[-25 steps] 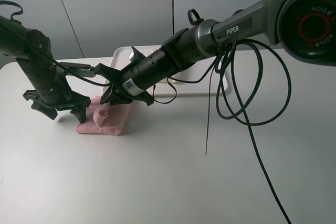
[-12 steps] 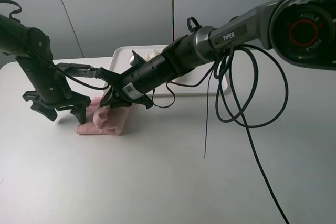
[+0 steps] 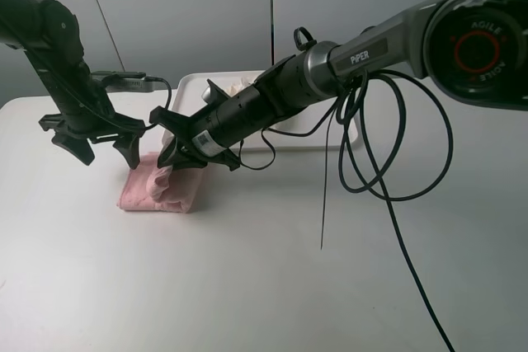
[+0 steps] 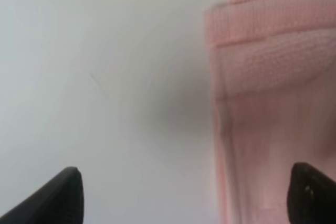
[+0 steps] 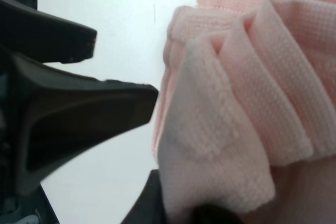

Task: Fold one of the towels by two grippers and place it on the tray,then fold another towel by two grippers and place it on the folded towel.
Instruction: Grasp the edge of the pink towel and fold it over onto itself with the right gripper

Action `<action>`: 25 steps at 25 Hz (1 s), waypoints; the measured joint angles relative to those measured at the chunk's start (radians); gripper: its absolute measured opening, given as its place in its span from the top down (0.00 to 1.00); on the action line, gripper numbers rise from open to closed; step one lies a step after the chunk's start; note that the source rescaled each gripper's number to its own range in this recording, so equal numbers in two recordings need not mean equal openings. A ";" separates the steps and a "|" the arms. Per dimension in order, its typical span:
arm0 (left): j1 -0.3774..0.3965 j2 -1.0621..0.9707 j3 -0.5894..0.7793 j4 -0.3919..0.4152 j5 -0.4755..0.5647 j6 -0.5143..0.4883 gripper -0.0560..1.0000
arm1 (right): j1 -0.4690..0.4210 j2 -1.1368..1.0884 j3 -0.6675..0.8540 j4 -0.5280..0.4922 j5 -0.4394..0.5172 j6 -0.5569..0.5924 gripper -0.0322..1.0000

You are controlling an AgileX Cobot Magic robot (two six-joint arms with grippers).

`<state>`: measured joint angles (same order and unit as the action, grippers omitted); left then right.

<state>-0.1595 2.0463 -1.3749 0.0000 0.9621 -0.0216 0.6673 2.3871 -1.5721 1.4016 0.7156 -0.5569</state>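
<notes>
Left gripper [image 3: 103,147] is lifting up and away since a second ago, jaws spread wide and holding nothing, now hanging just above the 9 o'clock end of the pink towel [image 3: 162,189] instead of sitting low beside it. Right gripper [image 3: 172,162] is barely shifting; its jaws are pinched tight on a bunched fold of the pink towel, and the wrist view is showing the cloth humping up in ridges right at the tips.

Pink towel is lying folded on the table [image 3: 247,286] at about 9 o'clock from centre, a corner being pulled up. Tray [image 3: 191,86] is sitting at 12 o'clock behind the right arm, with a bit of cream towel [image 3: 239,84] peeking out in it, mostly hidden.

Looks to me like the carry-to-tray step hasn't started. To do it well I'd be keeping the pinch deep so the layers aren't sliding apart, lifting enough to clear the tray rim, and setting it down square on the cream one. One-sided grip means the free end is probably going to droop and unfold.

Room-wise: lots of bare table from 3 to 6 o'clock, but the looping cables [image 3: 388,146] are dangling low there, and the two arms are crowding each other at the towel.
</notes>
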 joint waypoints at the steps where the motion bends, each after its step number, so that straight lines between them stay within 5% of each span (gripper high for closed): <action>1: 0.000 0.000 -0.019 0.000 0.017 0.003 0.00 | 0.000 0.000 0.000 0.000 0.000 0.000 0.93; 11: 0.000 0.000 -0.193 -0.043 0.133 0.077 0.00 | 0.000 0.000 0.000 0.072 -0.008 0.008 0.92; 17: 0.000 0.000 -0.193 -0.056 0.137 0.101 0.00 | 0.000 0.000 0.000 0.253 -0.005 -0.083 0.60; 25: 0.000 0.000 -0.193 -0.058 0.137 0.112 0.00 | 0.000 0.000 0.000 0.257 0.045 -0.139 0.59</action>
<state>-0.1595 2.0463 -1.5681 -0.0582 1.0993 0.0900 0.6673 2.3871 -1.5721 1.6583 0.7602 -0.6956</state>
